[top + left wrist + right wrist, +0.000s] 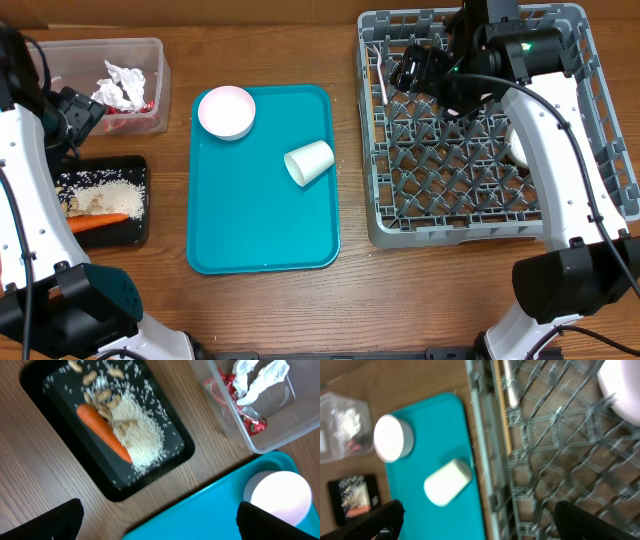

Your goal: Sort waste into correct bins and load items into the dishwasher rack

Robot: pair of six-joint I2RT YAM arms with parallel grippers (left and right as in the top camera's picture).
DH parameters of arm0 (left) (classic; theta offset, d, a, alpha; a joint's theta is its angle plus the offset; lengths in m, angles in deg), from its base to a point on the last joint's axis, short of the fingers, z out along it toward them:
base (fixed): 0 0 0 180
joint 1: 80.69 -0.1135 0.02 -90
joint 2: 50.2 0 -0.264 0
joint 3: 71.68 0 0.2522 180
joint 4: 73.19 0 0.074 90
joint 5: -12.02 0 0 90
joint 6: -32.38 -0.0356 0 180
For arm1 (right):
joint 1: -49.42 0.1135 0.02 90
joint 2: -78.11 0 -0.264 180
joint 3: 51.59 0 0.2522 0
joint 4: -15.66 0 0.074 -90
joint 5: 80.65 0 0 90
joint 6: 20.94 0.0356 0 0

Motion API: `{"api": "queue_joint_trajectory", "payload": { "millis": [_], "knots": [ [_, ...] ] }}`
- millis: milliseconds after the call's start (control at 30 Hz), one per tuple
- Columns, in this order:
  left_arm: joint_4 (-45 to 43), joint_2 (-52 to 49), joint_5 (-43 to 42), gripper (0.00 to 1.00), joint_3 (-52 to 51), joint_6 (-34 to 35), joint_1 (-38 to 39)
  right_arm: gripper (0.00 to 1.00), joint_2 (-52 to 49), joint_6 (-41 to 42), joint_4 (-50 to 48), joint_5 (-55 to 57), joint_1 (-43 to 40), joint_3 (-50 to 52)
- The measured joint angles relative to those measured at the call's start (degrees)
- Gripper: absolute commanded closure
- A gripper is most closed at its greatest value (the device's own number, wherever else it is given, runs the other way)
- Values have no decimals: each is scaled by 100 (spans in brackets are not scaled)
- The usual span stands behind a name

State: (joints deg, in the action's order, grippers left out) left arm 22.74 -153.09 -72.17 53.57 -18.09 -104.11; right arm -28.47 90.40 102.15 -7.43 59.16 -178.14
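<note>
My left gripper (72, 118) is open and empty, hovering between the clear tub (150, 50) and the black tray (135, 235); its wrist view (160, 527) looks down on the teal tray's edge. The tub holds crumpled tissue (122, 82) and a red wrapper (148, 103). The black tray holds rice (142, 442), a carrot (102, 432) and nuts (102, 395). A white bowl (227, 110) and a cup (310, 162) on its side sit on the teal tray. My right gripper (412, 70) is open and empty above the grey rack (400, 230), near its back left part.
The teal tray (262, 240) lies between the bins and the rack. A white dish (518, 145) stands in the rack's right side, partly hidden by my right arm. A thin utensil (510, 385) lies in the rack along its left wall.
</note>
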Motion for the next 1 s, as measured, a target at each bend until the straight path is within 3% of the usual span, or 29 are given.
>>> {"api": "queue_joint_trajectory", "payload": {
  "millis": [333,700,1000],
  "knots": [
    [98,-2,-1141,0,0,-817,586,0,0,111,-343,-988,7,0],
    [-1029,-39,-949,0,-662,297,2068,0,0,114,-374,-1045,7,0],
    [-1427,-610,-946,0,-776,1294,2059,0,0,114,-372,-1047,7,0]
  ]
}}
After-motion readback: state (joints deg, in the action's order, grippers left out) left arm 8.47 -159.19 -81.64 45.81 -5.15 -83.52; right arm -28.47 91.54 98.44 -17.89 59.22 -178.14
